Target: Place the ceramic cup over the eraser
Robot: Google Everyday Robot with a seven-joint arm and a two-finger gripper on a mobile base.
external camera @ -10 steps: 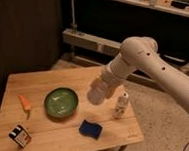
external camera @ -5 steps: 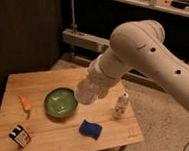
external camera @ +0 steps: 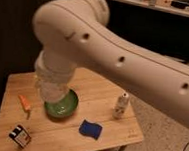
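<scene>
The eraser (external camera: 20, 135), a small block with black, white and orange-red bands, lies at the table's front left corner. My big white arm (external camera: 116, 47) crosses the view from the right and bends down at the left. Its pale lower end, where the gripper (external camera: 52, 95) is, hangs over the left side of the green bowl (external camera: 67, 107), well back and right of the eraser. The gripper is shut; it holds the ceramic cup. The ceramic cup hangs from the gripper over the green bowl.
On the wooden table (external camera: 128, 131) lie an orange carrot-shaped thing (external camera: 24, 102) at the left, a dark blue square pad (external camera: 91, 129) in front and a small white bottle (external camera: 119, 105) at the right. Dark furniture stands behind.
The arm has swung left and much closer to the camera, now filling the upper view; its lower end moved from beside the bottle to over the bowl. The table's objects have not moved.
</scene>
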